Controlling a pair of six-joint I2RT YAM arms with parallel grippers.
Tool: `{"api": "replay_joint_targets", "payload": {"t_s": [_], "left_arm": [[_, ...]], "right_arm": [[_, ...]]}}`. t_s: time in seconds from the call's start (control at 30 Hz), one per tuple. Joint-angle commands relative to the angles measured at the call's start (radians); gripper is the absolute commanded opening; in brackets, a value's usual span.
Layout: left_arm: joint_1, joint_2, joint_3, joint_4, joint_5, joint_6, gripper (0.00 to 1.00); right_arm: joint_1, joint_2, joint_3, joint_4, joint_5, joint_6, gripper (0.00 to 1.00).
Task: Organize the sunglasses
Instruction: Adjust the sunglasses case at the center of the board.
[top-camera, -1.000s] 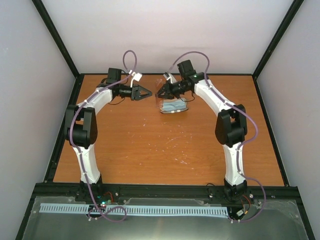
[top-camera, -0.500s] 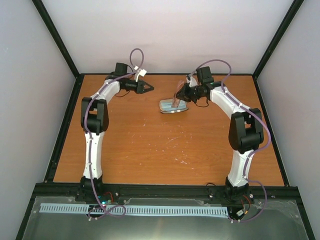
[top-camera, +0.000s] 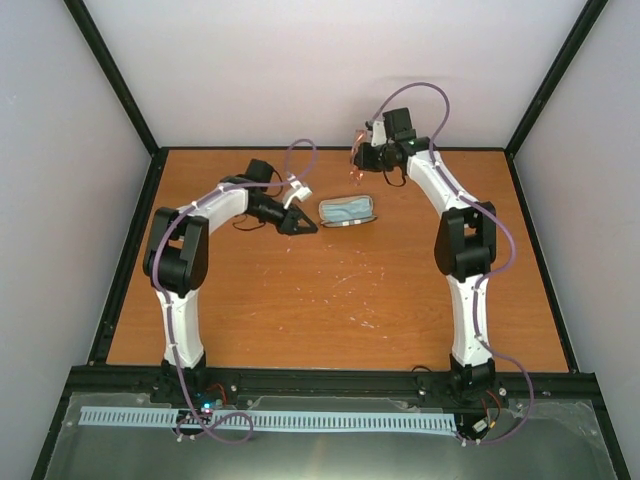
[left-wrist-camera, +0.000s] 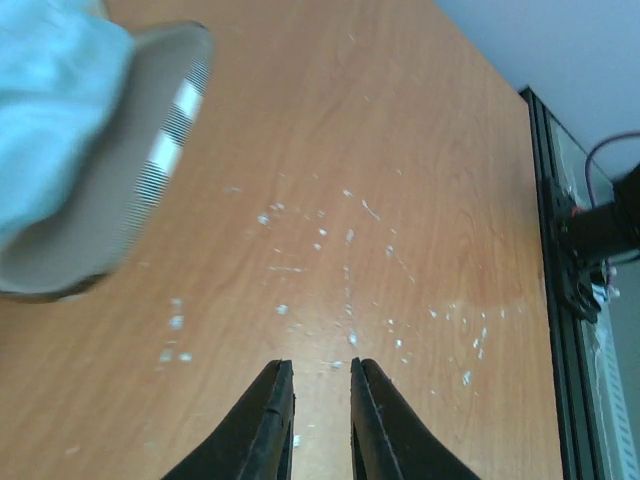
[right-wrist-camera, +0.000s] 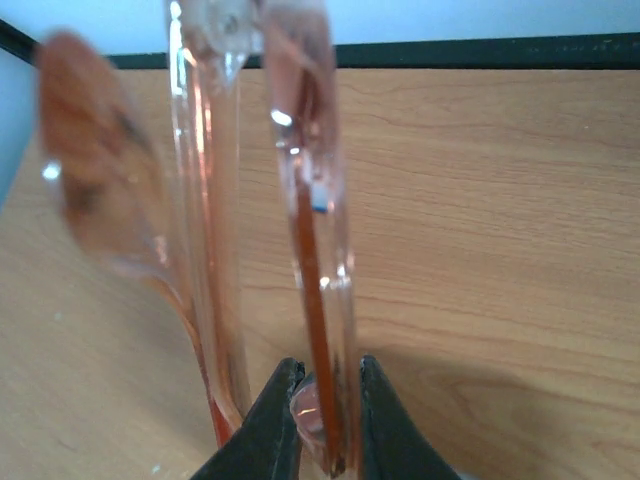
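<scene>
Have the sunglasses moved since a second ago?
Yes. Held in the right gripper, the sunglasses moved away from the case, toward the back of the table.

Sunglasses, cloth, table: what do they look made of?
Sunglasses: translucent orange-pink, probably plastic, glossy; highlights glint and the background shows through. Cloth: soft light-blue fabric, matte, rumpled; possibly microfibre. Table: wood-grain surface, likely laminate, scuffed with white flecks.

Two arms, white shells with black joints: left arm (top-camera: 215, 200), right arm (top-camera: 440, 190). A purple cable (top-camera: 415, 88) ran along each. Left claw (left-wrist-camera: 320, 368) and right claw (right-wrist-camera: 322, 368) were black, with tapered fingers. Bases (top-camera: 470, 378) were black.
</scene>
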Motion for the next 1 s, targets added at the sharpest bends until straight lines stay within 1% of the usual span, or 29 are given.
{"api": "replay_joint_targets", "payload": {"t_s": [0.0,0.17,0.37,0.6,0.97], "left_arm": [[-0.079,-0.021,-0.058,0.011,-0.084,0.059,0.19],[-0.133,0.061,-0.006,0.025,-0.152,0.024,0.19],[-0.169,0.145,0.071,0.041,-0.225,-0.038,0.19],[-0.170,0.197,0.113,0.096,-0.319,-0.108,0.20],[-0.165,0.275,0.252,0.118,-0.432,-0.148,0.20]], "right_arm": [[0.000,0.072,0.090,-0.079,0.046,-0.080,0.03],[-0.001,0.050,0.060,-0.079,0.088,-0.110,0.03],[-0.001,0.024,0.023,-0.079,0.136,-0.162,0.03],[-0.001,0.028,0.025,-0.091,0.122,-0.190,0.03],[-0.001,-0.004,-0.022,-0.121,0.094,-0.246,0.03]]}}
